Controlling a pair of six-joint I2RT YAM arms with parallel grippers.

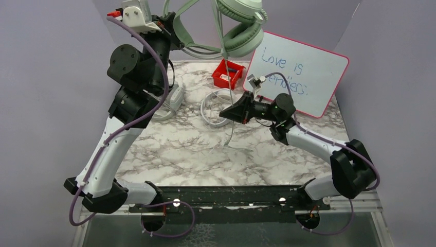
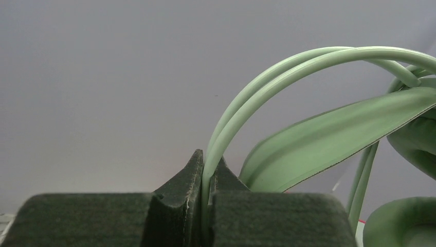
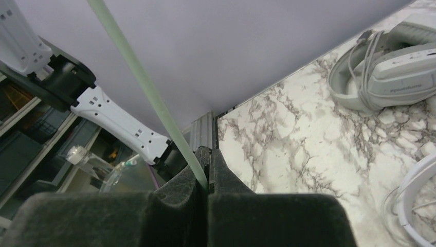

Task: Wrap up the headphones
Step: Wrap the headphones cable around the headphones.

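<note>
In the top view you see the mint headphones (image 1: pixel 241 31) held aloft above the far end of the bench (image 1: pixel 205 154); only the left wrist view shows the left end effector (image 2: pixel 205 206) pressed together on two thin mint rails beside the flat headband; only the right wrist view shows the right end effector (image 3: pixel 208 193) pinching the mint cable (image 3: pixel 149 87). The whiteboard (image 1: pixel 298 74) reads "Love is", the next word partly hidden by the right arm; print on the grey headphones (image 3: pixel 391 72) is too faint to read; white headphones (image 1: pixel 213 108) and a red bin (image 1: pixel 228 73) sit on the bench near the right end effector.
</note>
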